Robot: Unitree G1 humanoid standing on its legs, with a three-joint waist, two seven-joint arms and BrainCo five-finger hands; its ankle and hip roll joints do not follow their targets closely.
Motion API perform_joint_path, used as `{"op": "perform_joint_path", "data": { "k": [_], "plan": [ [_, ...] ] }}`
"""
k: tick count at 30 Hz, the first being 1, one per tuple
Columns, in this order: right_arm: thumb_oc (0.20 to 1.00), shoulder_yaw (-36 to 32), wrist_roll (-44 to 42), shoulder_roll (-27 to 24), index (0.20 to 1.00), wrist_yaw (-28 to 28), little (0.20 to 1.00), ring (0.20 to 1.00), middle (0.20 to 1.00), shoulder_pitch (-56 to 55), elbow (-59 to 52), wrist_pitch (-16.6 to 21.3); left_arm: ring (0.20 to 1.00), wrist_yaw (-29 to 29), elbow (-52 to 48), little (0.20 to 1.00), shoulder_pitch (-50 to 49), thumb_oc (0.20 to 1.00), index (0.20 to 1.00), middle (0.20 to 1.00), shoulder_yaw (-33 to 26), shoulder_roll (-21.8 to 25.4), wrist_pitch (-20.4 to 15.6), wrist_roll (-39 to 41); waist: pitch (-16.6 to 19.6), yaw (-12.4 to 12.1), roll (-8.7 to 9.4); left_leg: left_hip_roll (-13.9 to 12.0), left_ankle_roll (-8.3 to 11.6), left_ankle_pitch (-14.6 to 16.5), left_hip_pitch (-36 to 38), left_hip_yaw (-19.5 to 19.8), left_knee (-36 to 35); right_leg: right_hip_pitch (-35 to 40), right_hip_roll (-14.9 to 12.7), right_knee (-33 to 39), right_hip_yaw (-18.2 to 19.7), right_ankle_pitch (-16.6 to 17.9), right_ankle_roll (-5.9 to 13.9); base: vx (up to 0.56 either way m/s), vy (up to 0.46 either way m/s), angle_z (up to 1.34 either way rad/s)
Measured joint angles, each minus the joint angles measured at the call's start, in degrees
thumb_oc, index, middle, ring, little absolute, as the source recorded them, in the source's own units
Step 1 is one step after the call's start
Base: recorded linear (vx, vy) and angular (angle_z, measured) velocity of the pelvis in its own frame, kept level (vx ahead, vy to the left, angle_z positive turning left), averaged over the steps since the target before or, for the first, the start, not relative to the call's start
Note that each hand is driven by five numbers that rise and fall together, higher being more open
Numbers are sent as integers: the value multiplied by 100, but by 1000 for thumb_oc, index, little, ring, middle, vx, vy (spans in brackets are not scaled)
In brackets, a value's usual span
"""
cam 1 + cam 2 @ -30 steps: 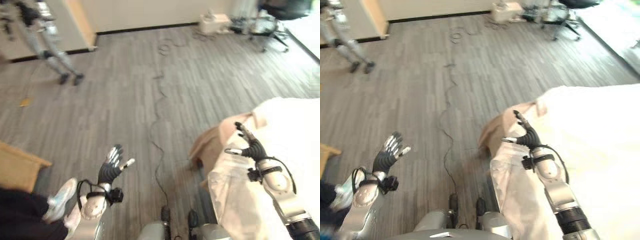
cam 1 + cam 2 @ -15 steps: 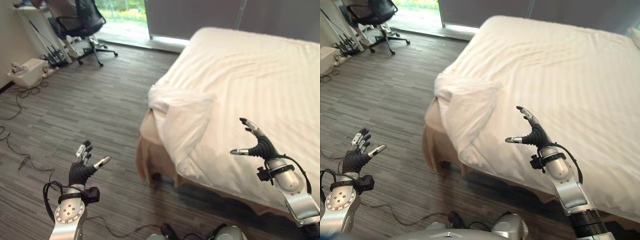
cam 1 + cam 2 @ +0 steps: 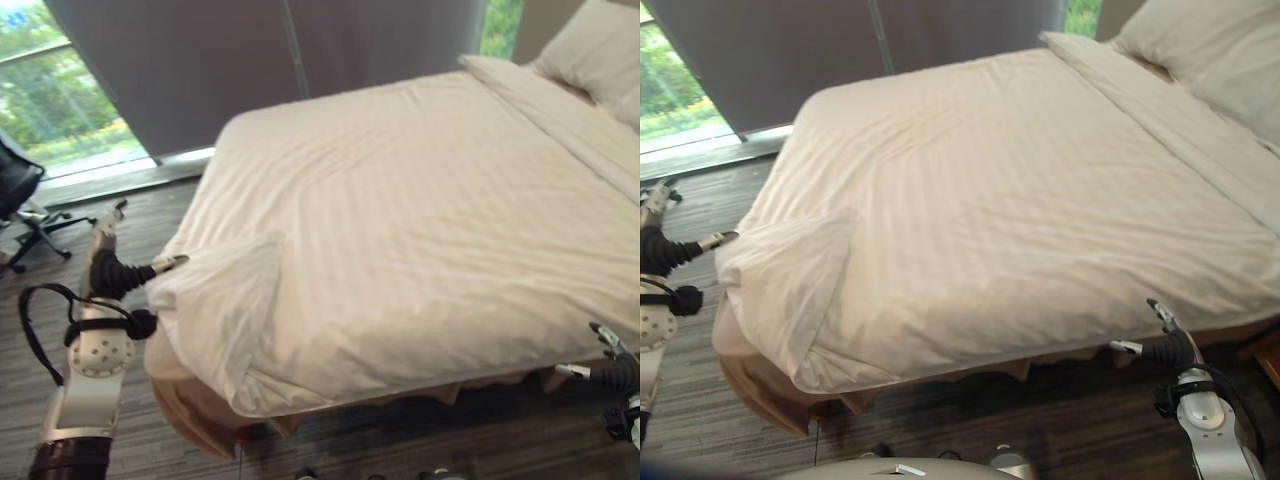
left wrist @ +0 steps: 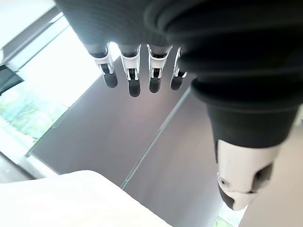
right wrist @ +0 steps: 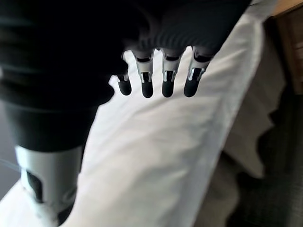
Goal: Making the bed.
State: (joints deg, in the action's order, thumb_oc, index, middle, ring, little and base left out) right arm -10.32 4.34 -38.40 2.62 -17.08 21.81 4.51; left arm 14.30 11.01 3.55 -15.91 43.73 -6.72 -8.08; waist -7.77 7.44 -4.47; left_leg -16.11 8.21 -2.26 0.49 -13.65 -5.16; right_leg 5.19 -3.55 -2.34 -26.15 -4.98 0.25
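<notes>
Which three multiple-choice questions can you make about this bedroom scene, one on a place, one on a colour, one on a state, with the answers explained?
1. Where does the folded-back corner of the white striped duvet lie?
A. beside the robot's left hand
B. beside the white pillow
C. on the floor

2. What colour is the curtain behind the bed?
A. red
B. dark grey
C. yellow

3. How are the fingers of the robot's right hand?
A. curled round the duvet
B. pinching the pillow
C. straight, holding nothing

Answers:
1 A: the fold is at the bed's near left corner, next to the left hand, far from the pillow.
2 B: a dark grey curtain hangs behind the bed, with green showing beside it.
3 C: the right wrist view shows the fingers extended over the duvet, gripping nothing.
</notes>
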Motion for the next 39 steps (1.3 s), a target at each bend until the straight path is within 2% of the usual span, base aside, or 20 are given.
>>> {"op": "perform_joint_path", "data": {
  "k": [2,5,6,9,10,13,16,21,24,26,28,29,34,39],
  "plan": [
    [1000,-89,7,126,1000,-8,1000,1000,1000,-207,-32,-8,1000,36,6,1000,123,1000,1000,1000,-4,16,100,-168,-10,43,17,-54,50,-87,287,-206,-45,154,3,193,89,78,90,144,129,-25],
    [1000,-110,8,143,1000,-34,1000,1000,1000,-488,-59,-41,1000,35,237,1000,181,1000,1000,1000,19,257,246,-412,27,149,-115,42,-79,-202,702,-350,-47,309,45,417,244,311,339,90,103,-20],
    [1000,-79,8,285,1000,-53,1000,1000,1000,-480,-62,-67,1000,33,438,1000,271,1000,1000,1000,34,357,286,-464,20,157,-34,151,39,-252,720,-363,-55,309,-84,435,332,387,435,47,71,-16],
    [1000,18,10,499,1000,-100,1000,1000,1000,-477,-80,-62,1000,23,804,1000,506,1000,1000,1000,59,479,532,-645,-6,225,338,578,12,-228,673,-429,-41,294,-452,634,480,621,604,60,92,-1],
    [1000,34,14,577,1000,-131,1000,1000,1000,-463,-84,-64,1000,16,1036,1000,678,1000,1000,1000,244,572,615,-672,-6,201,461,681,8,-228,675,-469,-30,287,-553,656,578,690,618,60,86,4],
    [1000,187,33,604,1000,-209,1000,1000,1000,-433,-144,-38,1000,-105,1571,1000,1093,1000,1000,1000,932,788,740,-686,43,225,670,868,-136,-164,676,-523,-65,283,-763,703,830,752,670,63,90,-1],
    [1000,287,86,614,1000,-267,1000,1000,1000,-346,-129,-30,1000,-153,1675,1000,1205,1000,1000,1000,1383,786,717,-701,55,247,678,938,-160,-145,650,-686,-67,204,-833,795,1026,846,798,42,57,-25],
    [1000,411,196,606,1000,-295,1000,1000,1000,-434,-16,-39,1000,-212,1953,1000,1462,1000,1000,1000,1797,569,678,-837,56,470,497,890,-149,-138,648,-850,-68,53,-778,827,1238,866,788,64,29,-21],
    [1000,424,248,603,1000,-292,1000,1000,1000,-465,89,-39,1000,-214,2042,1000,1606,1000,1000,1000,1887,471,660,-850,94,618,447,846,-173,-157,568,-929,-68,-73,-733,824,1268,905,767,-7,5,-18],
    [1000,476,257,548,1000,-277,1000,1000,1000,-499,194,-44,1000,-212,2377,1000,2040,1000,1000,1000,2290,471,692,-1013,102,643,445,837,-213,-189,470,-976,-67,-207,-722,803,1303,987,762,-14,-4,-9],
    [1000,485,255,549,1000,-259,1000,1000,1000,-544,207,-22,1000,-205,2585,1000,2299,1000,1000,1000,2536,454,701,-1209,103,717,469,842,-224,-197,414,-1059,-67,-308,-726,807,1359,1024,760,-36,-9,-13],
    [1000,507,255,551,1000,-245,1000,1000,1000,-536,227,-22,1000,-209,2763,1000,2469,1000,1000,1000,2694,456,735,-1358,105,671,469,845,-232,-204,379,-1060,-68,-336,-734,825,1361,1031,758,-28,-15,-11],
    [1000,664,252,547,1000,-210,1000,1000,1000,-485,280,-12,1000,-198,3479,1000,2836,1000,1000,1000,2962,366,933,-1666,86,736,516,847,-244,-260,189,-1082,-67,-558,-731,804,1399,1104,740,-83,-14,-4],
    [1000,1141,247,498,1000,-54,1000,1000,1000,105,573,18,1000,-87,4868,1000,3943,1000,1000,1000,3511,249,1136,-1806,-180,727,712,859,-294,-426,-248,-1080,-66,-1000,-742,803,1406,1289,713,-124,-20,1]
  ]
}}
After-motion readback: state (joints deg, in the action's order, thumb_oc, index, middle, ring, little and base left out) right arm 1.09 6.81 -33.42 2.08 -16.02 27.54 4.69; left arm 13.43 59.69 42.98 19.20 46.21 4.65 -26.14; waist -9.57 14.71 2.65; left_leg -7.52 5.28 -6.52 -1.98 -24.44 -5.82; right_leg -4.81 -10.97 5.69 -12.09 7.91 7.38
